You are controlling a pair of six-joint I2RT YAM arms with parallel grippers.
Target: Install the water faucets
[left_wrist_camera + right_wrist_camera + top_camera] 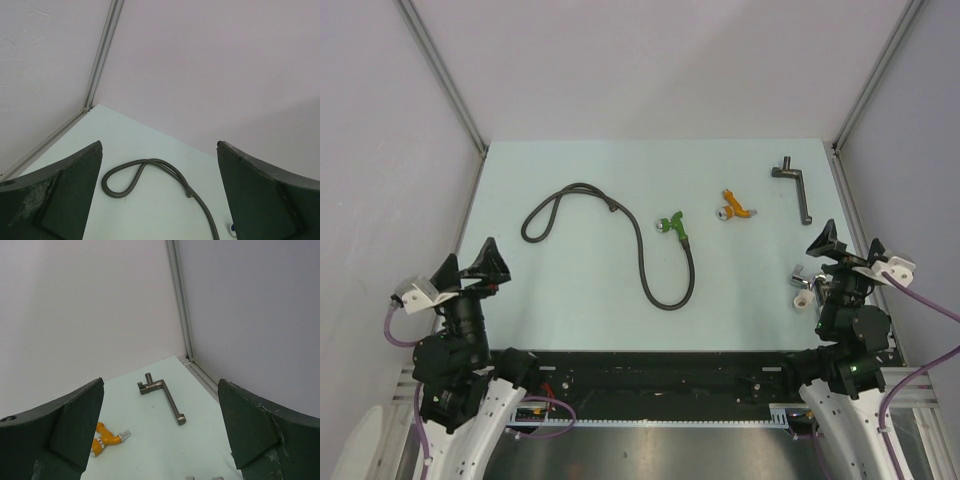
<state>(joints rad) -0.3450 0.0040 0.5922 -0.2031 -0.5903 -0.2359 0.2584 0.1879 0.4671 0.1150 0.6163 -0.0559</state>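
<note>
both arms are raised high at the near edge of the pale green table point(520, 290). the left gripper point(468, 263) is over the near left corner with its jaws spread wide and nothing between them. the right gripper point(848, 247) is by the right edge, its jaws likewise wide apart and holding nothing.

the green faucet point(672, 226) lies near the middle of the table, at one end of the black hose point(580, 186). the hose drops toward the near side in a u bend, climbs to the far side and ends in a loop on the left. the orange faucet point(733, 209) lies just right of the green one, apart from it, loose on the table. farther right and a little farther back lies a dark metal crank-shaped pipe point(793, 190). some small silver parts point(803, 283) lie just left of the right gripper, too small to make out. both faucets are well apart from either gripper.
</note>
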